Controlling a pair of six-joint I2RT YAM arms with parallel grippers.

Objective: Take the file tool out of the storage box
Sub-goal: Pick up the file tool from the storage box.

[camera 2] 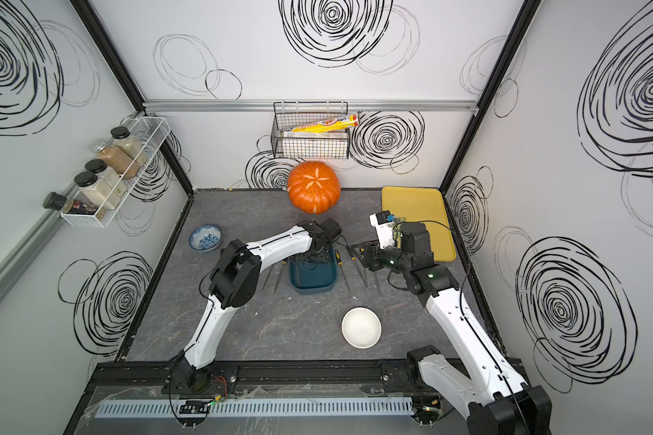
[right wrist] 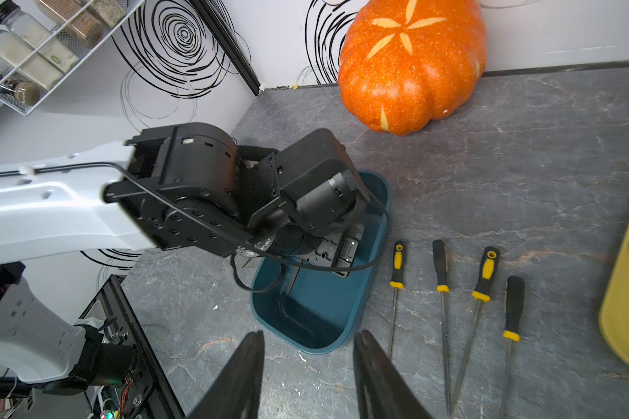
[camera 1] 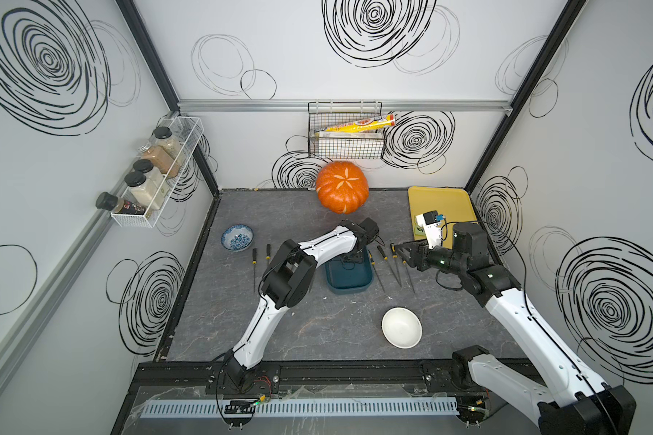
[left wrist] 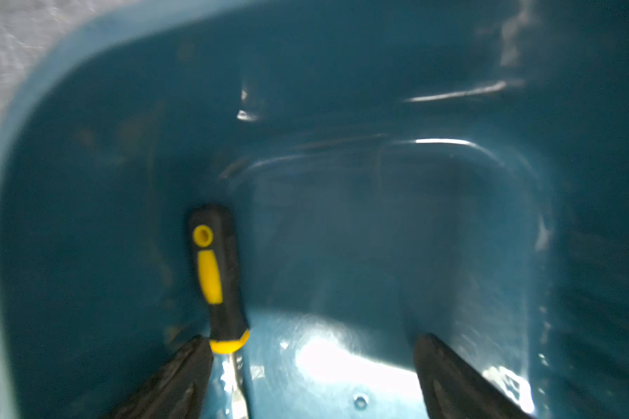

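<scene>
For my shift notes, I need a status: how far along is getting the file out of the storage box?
Done: the left hand is down inside the storage box, open. In hand: nothing yet; the file lies on the box floor beside one finger, ungripped. Left: close on it, lift it out and set it by the other files on the table. The right hand hovers open, empty.
</scene>
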